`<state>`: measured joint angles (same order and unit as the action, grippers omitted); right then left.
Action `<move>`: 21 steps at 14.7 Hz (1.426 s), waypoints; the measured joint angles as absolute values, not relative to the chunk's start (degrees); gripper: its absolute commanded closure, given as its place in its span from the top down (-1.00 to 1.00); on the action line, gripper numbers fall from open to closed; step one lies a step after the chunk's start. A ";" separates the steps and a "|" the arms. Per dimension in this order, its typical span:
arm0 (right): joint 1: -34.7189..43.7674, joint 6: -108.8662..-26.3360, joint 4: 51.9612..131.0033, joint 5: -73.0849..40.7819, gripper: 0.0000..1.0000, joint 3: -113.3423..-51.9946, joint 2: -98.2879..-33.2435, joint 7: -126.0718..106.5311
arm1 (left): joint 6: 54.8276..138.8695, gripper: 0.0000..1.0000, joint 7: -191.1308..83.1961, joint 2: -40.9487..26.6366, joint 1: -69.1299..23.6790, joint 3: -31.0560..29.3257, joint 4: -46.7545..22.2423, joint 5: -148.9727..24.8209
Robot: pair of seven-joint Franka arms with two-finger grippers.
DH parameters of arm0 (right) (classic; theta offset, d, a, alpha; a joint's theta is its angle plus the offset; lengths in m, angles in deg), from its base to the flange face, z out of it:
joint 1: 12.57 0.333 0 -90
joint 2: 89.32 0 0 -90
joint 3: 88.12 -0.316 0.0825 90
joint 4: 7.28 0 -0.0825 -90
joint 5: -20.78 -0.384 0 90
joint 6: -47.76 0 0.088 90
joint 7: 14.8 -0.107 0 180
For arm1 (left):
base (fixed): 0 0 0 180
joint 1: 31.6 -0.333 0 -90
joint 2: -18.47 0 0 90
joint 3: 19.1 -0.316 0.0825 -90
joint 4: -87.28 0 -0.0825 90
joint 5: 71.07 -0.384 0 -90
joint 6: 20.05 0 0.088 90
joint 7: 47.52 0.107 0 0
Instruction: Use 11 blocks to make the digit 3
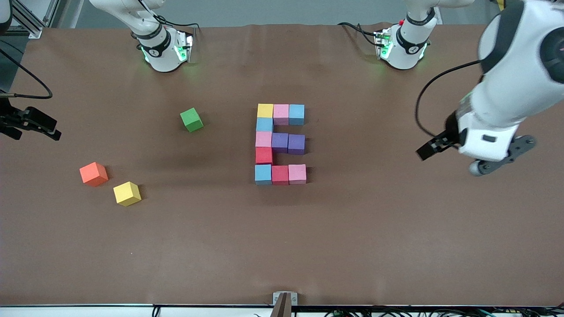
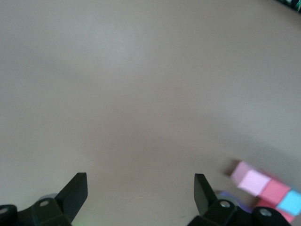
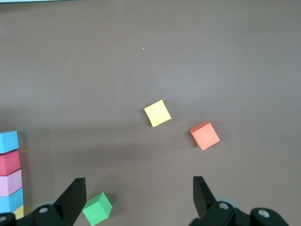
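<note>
At the middle of the frame, the eleven blocks (image 1: 280,141) lay touching as the digit 3 (image 1: 263,139), E-like from the front: yellow, pink, blue on the upper bar, two purple in the middle one. Toward the right arm's end sat a green cube (image 1: 191,119), with an orange cube (image 1: 93,174) and a loose yellow cube (image 1: 127,193) lower in the frame. The left gripper (image 2: 141,183) hung wide open and empty over bare table (image 1: 396,229) beside the figure; the right gripper (image 3: 139,188) gaped empty well away from the green cube.
</note>
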<state>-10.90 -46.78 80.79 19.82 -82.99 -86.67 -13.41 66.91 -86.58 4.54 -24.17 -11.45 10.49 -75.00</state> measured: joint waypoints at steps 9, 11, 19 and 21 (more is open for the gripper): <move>-10.86 -46.68 82.16 19.82 1.00 -82.86 -86.92 -13.41 | 65.05 1.00 -58.65 17.49 -21.08 -23.74 -1.30 -73.05; -10.86 -46.68 82.55 19.82 1.00 -82.83 -87.24 -13.41 | 66.58 1.00 -58.66 20.44 -20.12 -23.30 -4.62 -73.05; -10.87 -46.92 82.62 19.82 1.00 -82.73 -87.37 -13.41 | 68.01 1.00 -58.72 21.79 -19.65 -23.04 -6.34 -73.05; -10.86 -46.99 82.62 19.82 1.00 -82.73 -87.37 -13.41 | 68.04 1.00 -58.75 21.79 -19.65 -23.04 -6.28 -73.05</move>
<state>-10.86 -46.99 82.62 19.82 -82.73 -87.37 -13.41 68.04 -58.75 21.79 -19.65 -23.04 -6.28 -73.05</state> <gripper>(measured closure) 0.000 0.000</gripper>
